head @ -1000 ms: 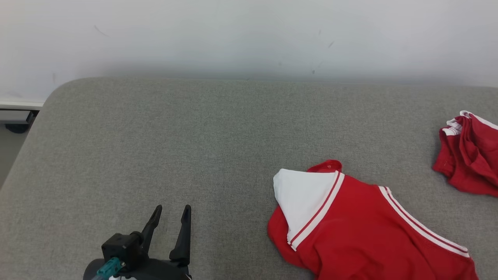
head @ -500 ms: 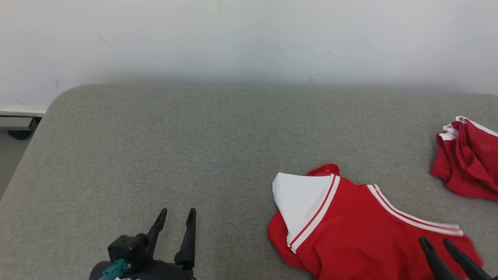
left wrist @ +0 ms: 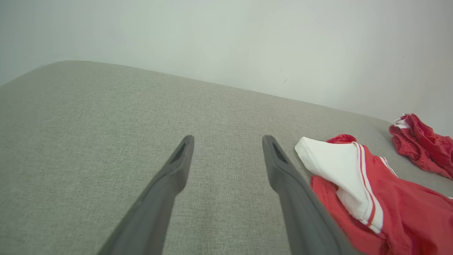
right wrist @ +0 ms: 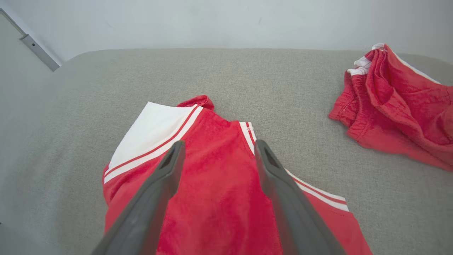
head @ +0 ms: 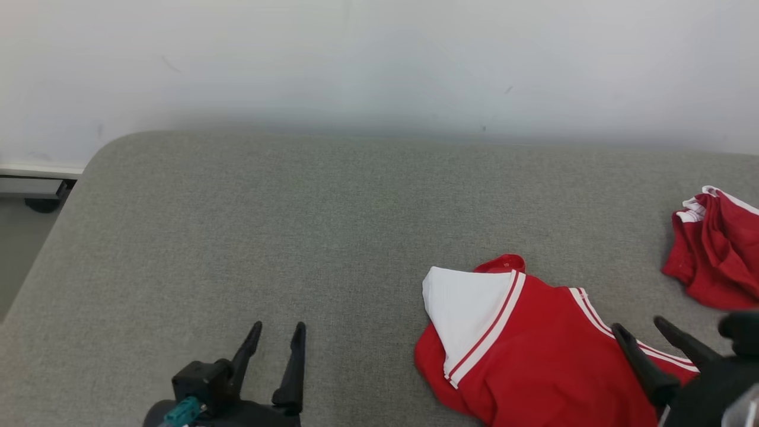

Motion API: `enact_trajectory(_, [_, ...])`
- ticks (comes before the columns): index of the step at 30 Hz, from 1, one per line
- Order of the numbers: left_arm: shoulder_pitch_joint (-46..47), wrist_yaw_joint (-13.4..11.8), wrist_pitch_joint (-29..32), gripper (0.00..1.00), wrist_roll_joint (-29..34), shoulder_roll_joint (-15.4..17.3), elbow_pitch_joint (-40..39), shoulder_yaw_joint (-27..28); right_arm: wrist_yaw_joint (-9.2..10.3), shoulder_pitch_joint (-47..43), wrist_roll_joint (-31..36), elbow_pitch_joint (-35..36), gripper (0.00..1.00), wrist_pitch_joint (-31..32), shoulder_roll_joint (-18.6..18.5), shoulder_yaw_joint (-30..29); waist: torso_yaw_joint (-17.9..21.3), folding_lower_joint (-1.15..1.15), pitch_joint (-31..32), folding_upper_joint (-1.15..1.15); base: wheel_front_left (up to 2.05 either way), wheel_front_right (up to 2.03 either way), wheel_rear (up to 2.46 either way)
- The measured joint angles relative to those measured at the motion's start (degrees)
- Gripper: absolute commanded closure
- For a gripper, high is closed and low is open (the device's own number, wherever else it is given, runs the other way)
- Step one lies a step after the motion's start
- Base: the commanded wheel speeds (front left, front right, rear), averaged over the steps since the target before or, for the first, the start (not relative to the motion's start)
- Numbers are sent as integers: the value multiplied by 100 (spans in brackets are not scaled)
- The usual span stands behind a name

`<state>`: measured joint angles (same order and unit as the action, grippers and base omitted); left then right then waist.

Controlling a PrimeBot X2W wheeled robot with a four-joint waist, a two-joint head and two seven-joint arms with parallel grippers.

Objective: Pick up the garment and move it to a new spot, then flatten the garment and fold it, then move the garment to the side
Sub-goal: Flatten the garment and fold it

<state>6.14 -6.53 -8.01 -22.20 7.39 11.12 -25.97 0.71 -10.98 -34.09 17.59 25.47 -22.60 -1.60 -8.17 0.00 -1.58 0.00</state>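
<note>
Head view: a red garment (head: 533, 356) with white double stripes lies on the grey fabric surface (head: 296, 207). A white panel is turned over at its upper left corner, and its lower part runs off the bottom edge of the picture. The right pincer (head: 638, 324) is over the garment's right part with its two dark fingers apart and nothing between them. The tips are by the white stripe, and I cannot tell whether they touch the cloth. The left pincer (head: 278, 326) is well to the left of the garment, over bare grey fabric, with its fingers also apart and empty. A second red piece of clothing (head: 717, 255) with white trim lies bunched to the upper right of the garment, apart from it and cut by the picture's right edge. Beyond the garment the surface ends at a pale wall (head: 379, 59).

In the left wrist view the spread fingers frame bare fabric, and the garment's white panel lies just beside the finger on that view's right. In the right wrist view the parted fingers stand over the red cloth. A white stripe passes under the finger on that view's right, and the white panel lies to the other finger's left.
</note>
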Motion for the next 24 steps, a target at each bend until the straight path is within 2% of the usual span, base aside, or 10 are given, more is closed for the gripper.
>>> enact_trajectory(5, [23,52,49,0,0,-40,-5,-109,4,1079,58,-502,0,658,-119,588,-145,0,-50,0,0,0,0])
enact_trajectory(12, [175,101,92,0,0,-118,18,-169,-233,2703,350,-1606,0,1572,-193,1459,-456,0,-158,0,0,0,0])
enact_trajectory(15, [190,102,93,0,-1,-140,48,-170,-372,3150,350,-2139,0,1915,-49,1771,-599,0,-211,0,0,0,0])
enact_trajectory(24, [289,107,91,0,-10,-181,104,-164,-564,4159,403,-3454,0,2508,336,2332,-897,0,-372,0,0,0,0])
